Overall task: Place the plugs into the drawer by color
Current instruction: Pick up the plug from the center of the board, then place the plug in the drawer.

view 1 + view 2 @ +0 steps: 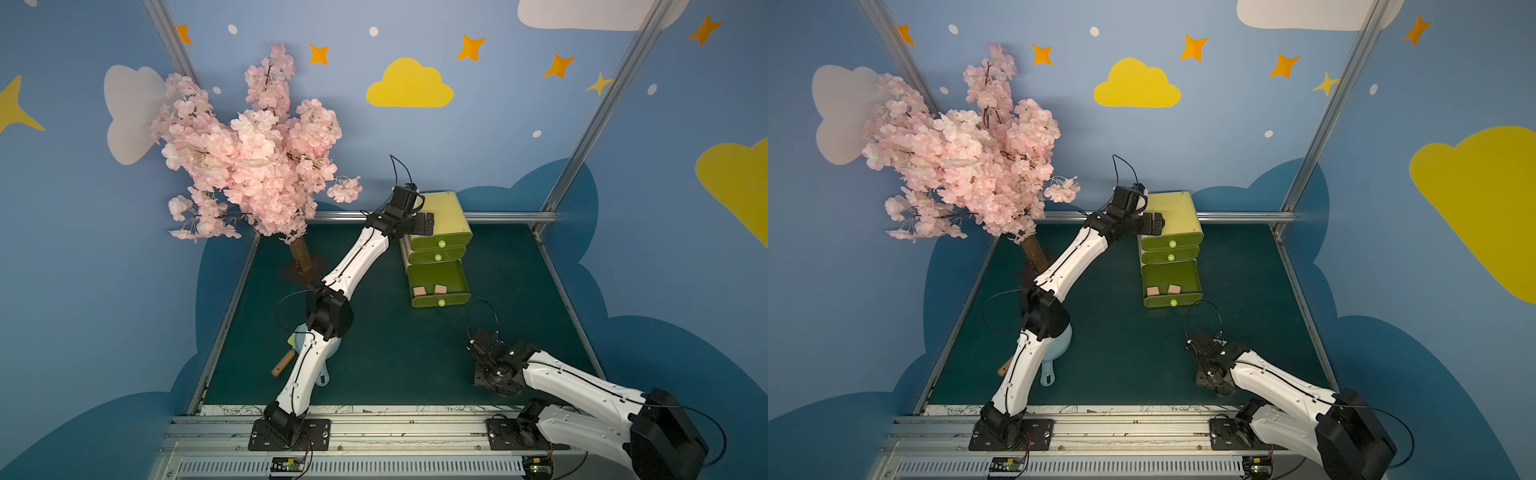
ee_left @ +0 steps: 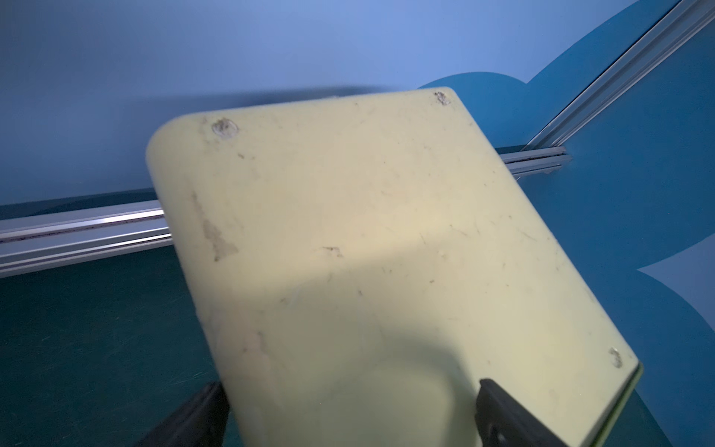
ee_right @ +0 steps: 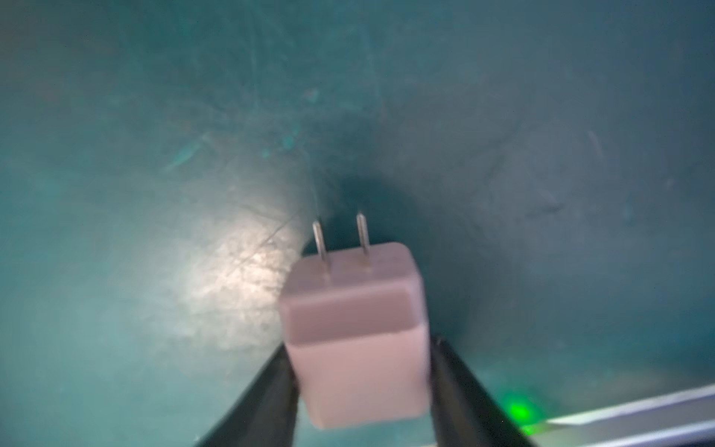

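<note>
A staged robot-lab booth — blue walls (image 1: 498,124) with painted clouds and stars, aluminium frame (image 1: 599,116), green worktop (image 1: 395,365), artificial blossom tree (image 1: 257,166).

My table (image 1: 395,353) is a scuffed dark green mat edged by metal rails (image 1: 498,216). At 1 o'clock the drawer (image 1: 446,212), a yellow-green chest of 3, stands on it near the far rail. At 10 o'clock a pink blossom tree (image 1: 300,253) rises from a dark base plate (image 1: 291,272). At 8 o'clock, under my left arm (image 1: 306,361), lie a light-blue paddle (image 1: 327,368) and what looks like a wooden handle (image 1: 282,363), both mostly hidden.
</note>
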You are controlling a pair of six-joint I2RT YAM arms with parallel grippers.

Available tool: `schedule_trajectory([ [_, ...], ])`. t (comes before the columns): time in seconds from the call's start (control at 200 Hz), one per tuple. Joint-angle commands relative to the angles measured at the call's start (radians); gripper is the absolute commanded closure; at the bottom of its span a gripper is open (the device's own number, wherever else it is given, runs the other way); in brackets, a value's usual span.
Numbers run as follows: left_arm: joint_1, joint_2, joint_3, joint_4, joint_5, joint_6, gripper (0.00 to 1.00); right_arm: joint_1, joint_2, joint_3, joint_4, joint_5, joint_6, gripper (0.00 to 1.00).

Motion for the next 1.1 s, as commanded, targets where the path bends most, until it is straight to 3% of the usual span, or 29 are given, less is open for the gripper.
schedule_trajectory([
  [0.0, -0.023, -0.019, -0.023, -0.086, 0.015, 0.028, 0.00, 0.005, 0.022, 0.066, -0.004, 0.065, -0.013, 0.71],
  [0.06, -0.023, -0.019, -0.023, -0.087, 0.012, 0.030, 0.00, -0.001, 0.025, 0.118, -0.002, 0.156, -0.019, 0.81],
  [0.125, -0.023, -0.019, -0.024, -0.087, 0.007, 0.031, 0.00, -0.025, 0.031, 0.159, 0.131, 0.221, -0.200, 0.87],
  [0.21, -0.025, -0.019, -0.024, -0.094, -0.023, 0.031, 0.01, -0.133, 0.091, 0.247, 0.336, 0.164, -0.429, 0.92],
  [0.29, -0.042, -0.028, -0.030, -0.102, -0.095, 0.044, 0.01, -0.204, 0.209, 0.365, 0.431, 0.118, -0.560, 0.93],
  [0.521, -0.044, -0.064, -0.078, -0.076, -0.138, 0.058, 0.01, -0.303, 0.594, 0.769, 0.352, 0.010, -0.749, 0.95],
  [0.711, -0.035, -0.061, -0.074, -0.076, -0.079, 0.029, 0.00, -0.311, 0.727, 0.833, 0.358, -0.021, -0.763, 0.95],
  [0.841, -0.032, -0.061, -0.072, -0.078, -0.063, 0.018, 0.00, -0.317, 0.719, 0.791, 0.374, -0.001, -0.755, 0.86],
  [0.946, -0.026, -0.058, -0.070, -0.078, -0.046, 0.003, 0.00, -0.339, 0.705, 0.774, 0.368, -0.022, -0.740, 0.61],
  [1.096, -0.017, -0.055, -0.067, -0.082, -0.015, -0.022, 0.00, -0.360, 0.562, 0.644, 0.437, -0.123, -0.675, 0.39],
])
